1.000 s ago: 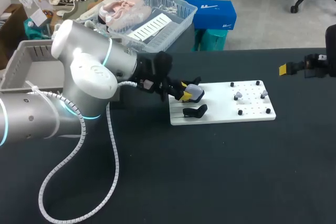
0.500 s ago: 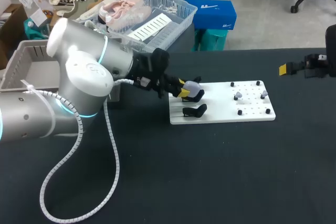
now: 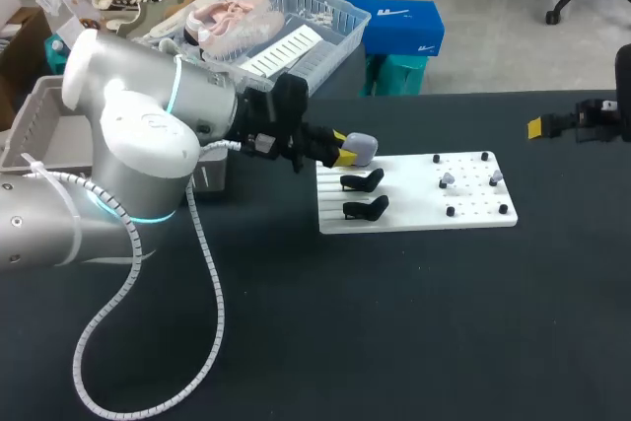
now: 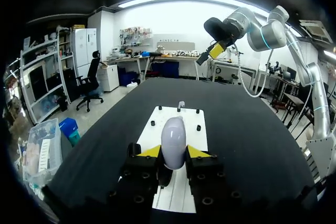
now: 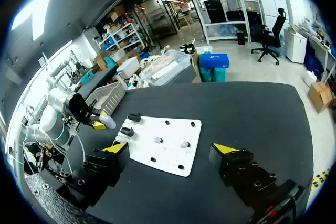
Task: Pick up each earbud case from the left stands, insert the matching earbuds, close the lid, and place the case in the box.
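My left gripper (image 3: pixel 347 150) is shut on a pale grey earbud case (image 3: pixel 361 148), holding it in the air just above and behind the white board (image 3: pixel 414 212). In the left wrist view the case (image 4: pixel 173 140) stands upright between the yellow tips of that gripper (image 4: pixel 173 153). Two black stands (image 3: pixel 363 181) (image 3: pixel 366 208) on the board's left end are bare. Two small grey earbuds (image 3: pixel 447 179) (image 3: pixel 496 175) sit among black pegs at its right end. My right gripper (image 5: pixel 170 148) hangs open high over the table's far right, with the board (image 5: pixel 176 156) ahead of it.
A grey crate (image 3: pixel 39 110) stands at the table's left edge behind my left arm. A white cable loop (image 3: pixel 148 342) lies on the dark table in front of that arm. My right gripper's yellow tip (image 3: pixel 533 128) shows at the right edge.
My left gripper has lifted the case off the rear black stand and drawn it up and slightly back. The right arm has stayed put.
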Robot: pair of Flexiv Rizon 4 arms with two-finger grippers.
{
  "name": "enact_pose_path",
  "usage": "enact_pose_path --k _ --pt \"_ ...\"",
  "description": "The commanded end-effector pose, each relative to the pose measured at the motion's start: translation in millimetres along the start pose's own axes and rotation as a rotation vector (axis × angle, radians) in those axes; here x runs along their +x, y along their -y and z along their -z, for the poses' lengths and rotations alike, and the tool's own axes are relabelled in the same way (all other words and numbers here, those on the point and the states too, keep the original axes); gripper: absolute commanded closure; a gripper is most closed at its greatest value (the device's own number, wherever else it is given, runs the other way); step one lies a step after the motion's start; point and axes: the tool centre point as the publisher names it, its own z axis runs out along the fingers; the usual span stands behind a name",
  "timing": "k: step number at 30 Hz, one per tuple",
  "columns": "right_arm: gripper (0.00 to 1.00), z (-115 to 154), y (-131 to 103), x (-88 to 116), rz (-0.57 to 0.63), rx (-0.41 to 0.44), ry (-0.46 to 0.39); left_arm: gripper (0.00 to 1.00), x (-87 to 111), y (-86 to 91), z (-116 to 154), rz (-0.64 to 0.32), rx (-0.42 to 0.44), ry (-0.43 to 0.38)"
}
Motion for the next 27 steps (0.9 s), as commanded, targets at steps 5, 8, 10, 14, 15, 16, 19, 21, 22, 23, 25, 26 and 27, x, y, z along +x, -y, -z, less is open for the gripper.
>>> enact_pose_path --k 5,8,10,14,15,16,19,21,22,23,25,26,27 --pt "0.0 -18.7 -23.4 9.6 0.086 -0.076 -0.056 1.0 -27.6 24.9 13.9 -0.034 -0.085 0.075" --pt "0.0 -19.3 -38.4 16.1 0.124 -0.092 -0.075 1.0 -41.6 32.5 15.1 -0.081 -0.124 0.12" --pt "0.0 -19.2 -47.5 18.7 0.144 -0.106 -0.077 1.0 -47.7 38.9 13.4 -0.108 -0.134 0.148" --pt "0.0 -22.0 -66.6 20.8 0.178 -0.127 -0.093 1.0 -56.6 51.8 3.0 -0.137 -0.15 0.176" --pt "0.0 -23.1 -70.5 21.6 0.159 -0.139 -0.077 1.0 -58.2 54.9 -0.7 -0.136 -0.148 0.178" --pt "0.0 -26.8 -73.6 23.3 0.139 -0.151 -0.083 1.0 -59.7 58.0 -3.6 -0.139 -0.148 0.188" --pt "0.0 -34.6 -91.4 24.3 0.191 -0.193 -0.101 1.0 -65.2 65.3 -10.3 -0.149 -0.144 0.206" --pt "0.0 -34.8 -100.2 26.8 0.205 -0.213 -0.091 1.0 -68.7 69.3 -14.4 -0.168 -0.146 0.214" --pt "0.0 -34.7 -104.0 28.2 0.21 -0.224 -0.086 1.0 -70.9 70.7 -16.5 -0.168 -0.144 0.215" --pt "0.0 -34.8 -107.5 29.6 0.218 -0.229 -0.09 1.0 -72.7 71.6 -18.3 -0.17 -0.14 0.22" --pt "0.0 -35.0 -115.2 32.3 0.235 -0.244 -0.092 1.0 -76.3 72.8 -22.3 -0.172 -0.142 0.229" --pt "0.0 -35.1 -118.6 33.7 0.243 -0.246 -0.101 1.0 -78.0 73.4 -23.9 -0.173 -0.141 0.232" --pt "0.0 -35.1 -121.5 34.8 0.248 -0.251 -0.102 1.0 -79.7 74.1 -25.1 -0.177 -0.139 0.237"
